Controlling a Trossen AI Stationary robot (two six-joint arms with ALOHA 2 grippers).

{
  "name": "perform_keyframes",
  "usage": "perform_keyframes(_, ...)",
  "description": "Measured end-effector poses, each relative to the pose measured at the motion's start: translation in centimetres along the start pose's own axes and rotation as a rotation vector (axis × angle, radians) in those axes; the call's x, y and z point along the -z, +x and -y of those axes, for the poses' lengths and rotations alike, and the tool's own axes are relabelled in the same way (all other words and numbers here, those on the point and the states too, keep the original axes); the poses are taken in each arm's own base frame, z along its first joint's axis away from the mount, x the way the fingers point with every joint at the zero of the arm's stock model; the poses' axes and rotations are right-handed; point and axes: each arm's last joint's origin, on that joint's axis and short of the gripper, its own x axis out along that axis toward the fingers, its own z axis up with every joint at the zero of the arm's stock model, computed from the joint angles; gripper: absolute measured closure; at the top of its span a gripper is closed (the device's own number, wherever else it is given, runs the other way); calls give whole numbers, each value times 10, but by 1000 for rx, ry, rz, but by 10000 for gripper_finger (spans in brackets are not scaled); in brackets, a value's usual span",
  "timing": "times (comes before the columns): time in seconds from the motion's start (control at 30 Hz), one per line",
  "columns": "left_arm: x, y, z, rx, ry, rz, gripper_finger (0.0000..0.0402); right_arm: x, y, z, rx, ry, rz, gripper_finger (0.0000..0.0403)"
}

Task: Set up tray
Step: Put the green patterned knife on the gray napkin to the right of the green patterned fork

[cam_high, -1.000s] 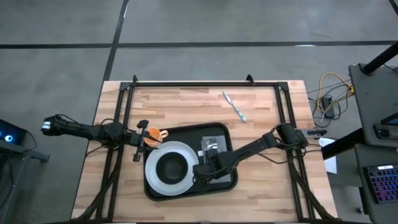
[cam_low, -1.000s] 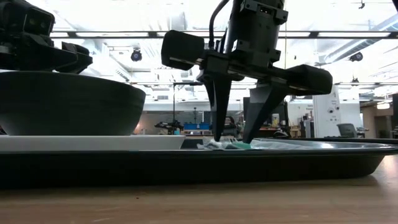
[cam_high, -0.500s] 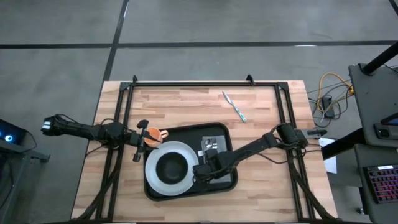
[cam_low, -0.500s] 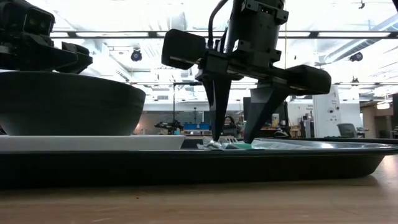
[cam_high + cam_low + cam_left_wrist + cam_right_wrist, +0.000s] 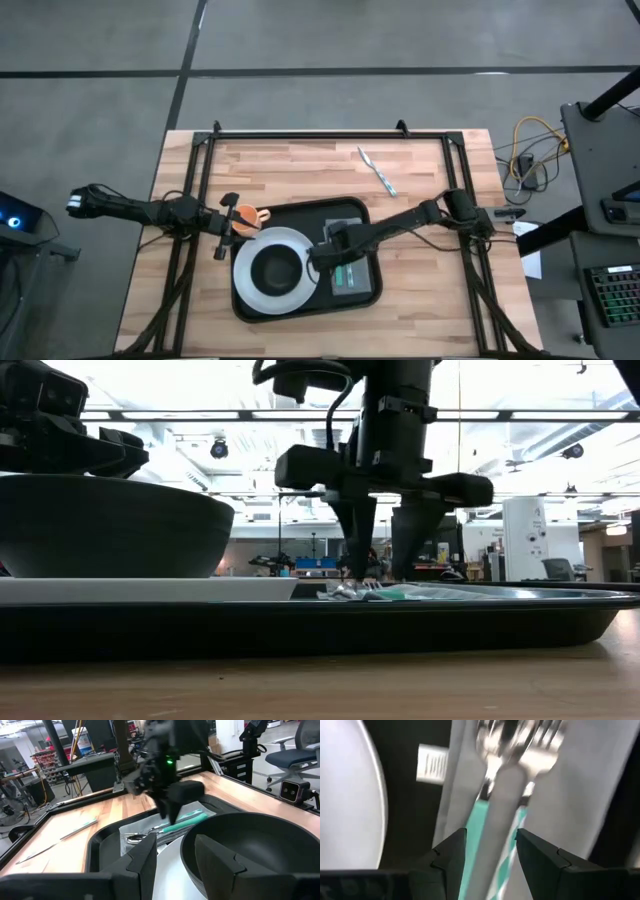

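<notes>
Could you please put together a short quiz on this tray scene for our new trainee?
1. True or false: the dark bowl stands on the white plate.
2. The fork lies on: A) the grey napkin; B) the white plate; C) the bare wooden table.
3. Which gripper hangs over the fork, and how do its jaws stand?

Key
1. True; plate and bowl both sit inside the black tray.
2. A.
3. The right gripper, jaws open, one finger on either side of the fork's handle.
</notes>
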Motion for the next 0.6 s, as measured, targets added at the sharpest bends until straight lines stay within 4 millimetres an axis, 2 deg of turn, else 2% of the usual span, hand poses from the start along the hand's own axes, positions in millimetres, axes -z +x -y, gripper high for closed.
perform_keyframes(0.3,0,0,0,0,0,0,285,-58,-22,23,85,-146,58,236)
perform_keyframes(0.6,0,0,0,0,0,0,285,-112,-32,53,187,-287,72,230)
